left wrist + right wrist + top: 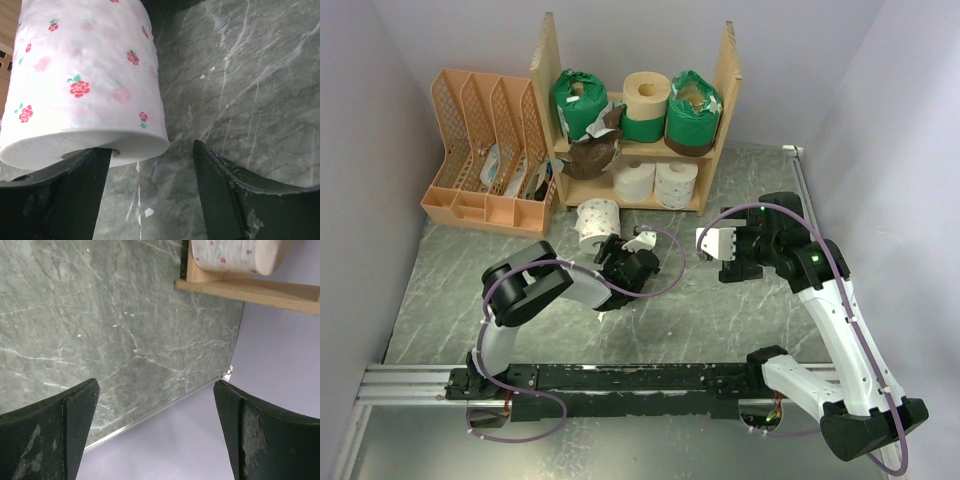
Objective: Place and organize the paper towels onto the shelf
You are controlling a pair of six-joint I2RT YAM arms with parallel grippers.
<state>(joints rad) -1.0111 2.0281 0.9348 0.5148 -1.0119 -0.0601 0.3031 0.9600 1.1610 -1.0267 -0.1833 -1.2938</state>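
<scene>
A flowered roll (598, 222) lies on its side on the table (450, 290), just in front of the shelf (725, 95), its hollow core pointing toward the near side. The left gripper (620, 252) is close beside it on the near side, jaws apart and holding nothing. Seen from that wrist, the roll sits ahead of the gap but off toward one finger (75, 195), overlapping it rather than centred; whether they touch I cannot tell. I'd say the hand must shift sideways before closing across the roll's round side. The right gripper (712, 243) hangs wide open and empty over the table, farther from the roll, so the left arm suits this pick.
</scene>
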